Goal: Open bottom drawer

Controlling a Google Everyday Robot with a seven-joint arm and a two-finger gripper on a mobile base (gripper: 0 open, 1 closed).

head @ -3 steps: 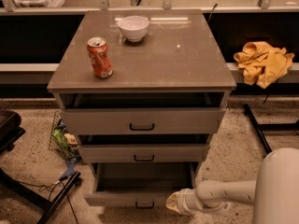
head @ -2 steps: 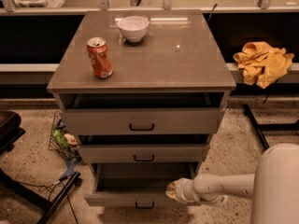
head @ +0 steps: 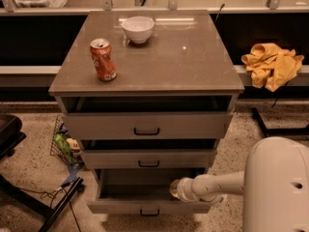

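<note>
Here's the grey-beige three-drawer cabinet (head: 159, 66) square in the middle, and all three of its drawers stand out from the body. The bottom drawer (head: 120, 206), the lowest one with a flat grey-beige front and a small black bar handle (head: 149, 211) at its centre, is pulled out farthest of the cabinet's three, and its plain grey inside shows behind the front. Above it, the middle drawer (head: 111, 158) is out a little, and the top drawer (head: 96, 125) shows a dark gap under the cabinet's surface. The white arm (head: 222, 184) reaches in from the cabinet's lower right, coming off the robot's rounded white body (head: 277, 187). The gripper (head: 175, 188) sits at the right side of the bottom drawer's opening, just behind its front and below the middle drawer. The jaws are together; I cannot tell whether they touch the drawer. Up on the cabinet's surface, an orange-red soda can (head: 103, 60) stands upright near the left edge, and a small white bowl (head: 138, 29) sits toward the back. A crumpled yellow cloth (head: 271, 64) lies on the ledge to the cabinet's right. A wire basket (head: 63, 144) with green packets sits on the speckled floor at the cabinet's left.
</note>
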